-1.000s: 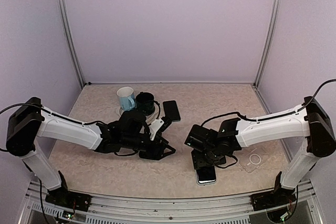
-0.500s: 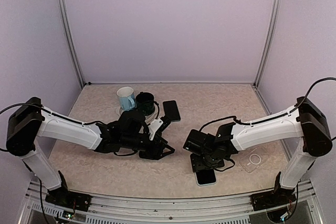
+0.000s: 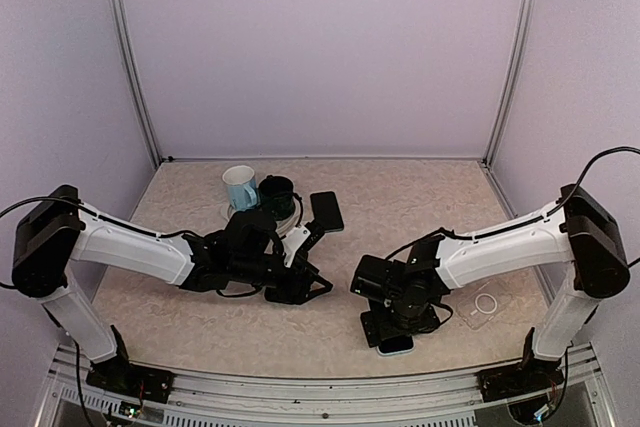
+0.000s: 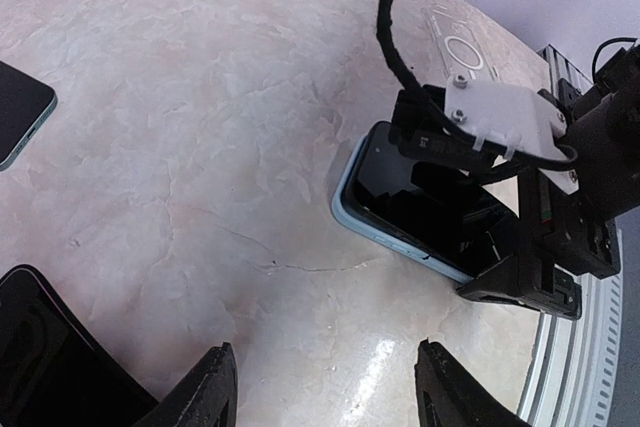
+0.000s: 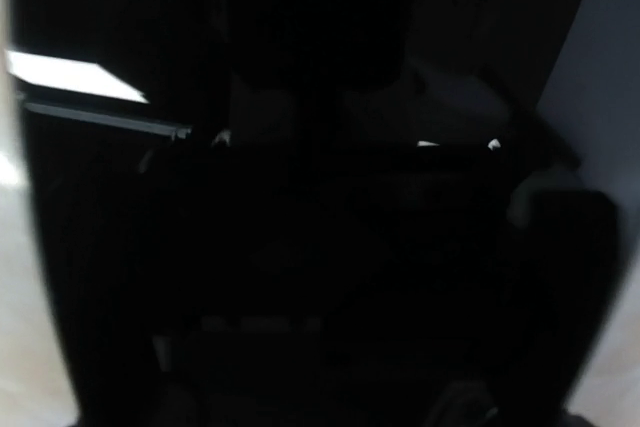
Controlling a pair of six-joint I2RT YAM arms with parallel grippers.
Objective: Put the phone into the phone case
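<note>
Right gripper (image 3: pixel 393 319) sits low over the light-blue phone (image 3: pixel 399 345) at the near edge of the table (image 3: pixel 440 197). Its fingers are spread. The clear phone case (image 3: pixel 482 305) lies to the phone's right, apart from it. Left gripper (image 4: pixel 322 372) hovers mid-table, fingers spread, holding nothing. Farther back, a dark phone (image 3: pixel 326 211) lies beside a dark mug (image 3: pixel 240 187).

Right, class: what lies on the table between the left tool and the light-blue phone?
Only bare table: the left wrist view shows nothing between the left tool and the phone.
</note>
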